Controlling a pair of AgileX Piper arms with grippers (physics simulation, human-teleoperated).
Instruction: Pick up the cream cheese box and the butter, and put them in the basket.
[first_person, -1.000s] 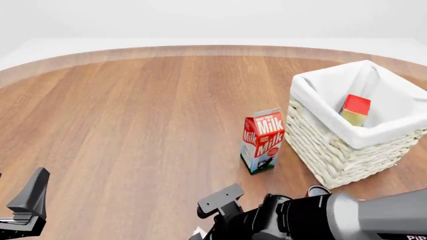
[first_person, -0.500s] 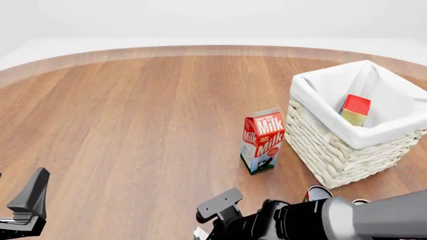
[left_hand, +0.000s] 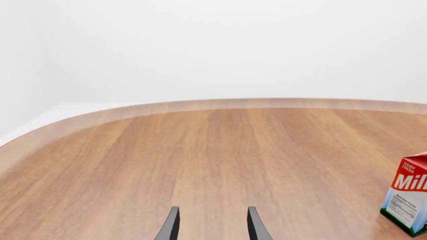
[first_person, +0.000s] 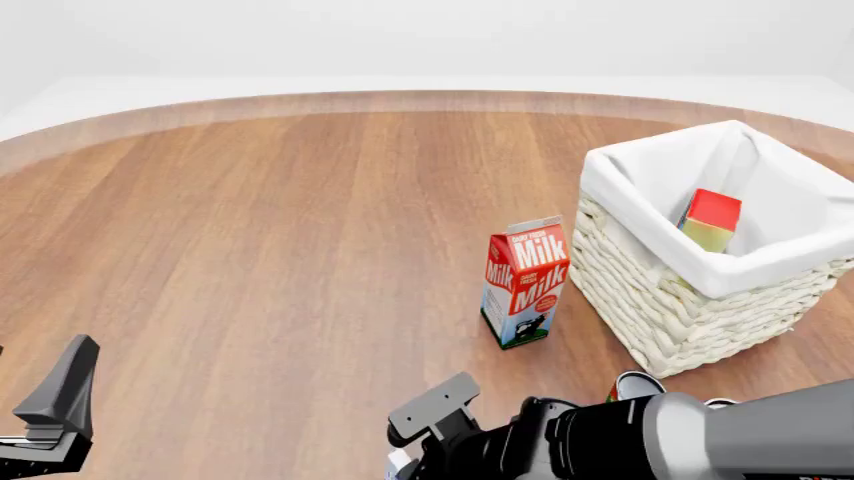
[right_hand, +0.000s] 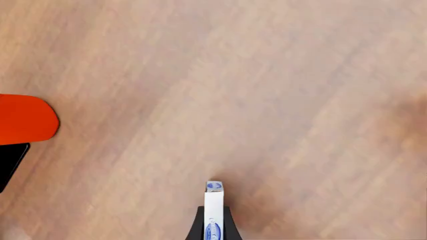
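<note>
In the right wrist view, my right gripper (right_hand: 213, 216) is shut on the cream cheese box (right_hand: 213, 196), a thin white box with blue print seen edge-on just above the wooden table. In the front view this gripper (first_person: 408, 456) sits at the bottom edge, with a white corner of the box showing beside it. The butter (first_person: 710, 221), red on top with a yellowish side, lies tilted inside the basket (first_person: 627, 176) at the right. At the bottom left, my left gripper (first_person: 56, 412) hangs open and holds nothing; its fingers (left_hand: 172, 226) point across bare table.
A red-and-white Milk carton (first_person: 525, 282) stands upright just left of the basket and also appears as the Milk carton (left_hand: 408, 200) in the left wrist view. A small round can (first_person: 637, 385) stands by the right arm. An orange-red object (right_hand: 24, 119) lies near the right gripper.
The right arm has shifted slightly left and lower toward the frame's bottom edge, uncovering more of the small can. The left arm, milk carton, basket and butter have not moved.
</note>
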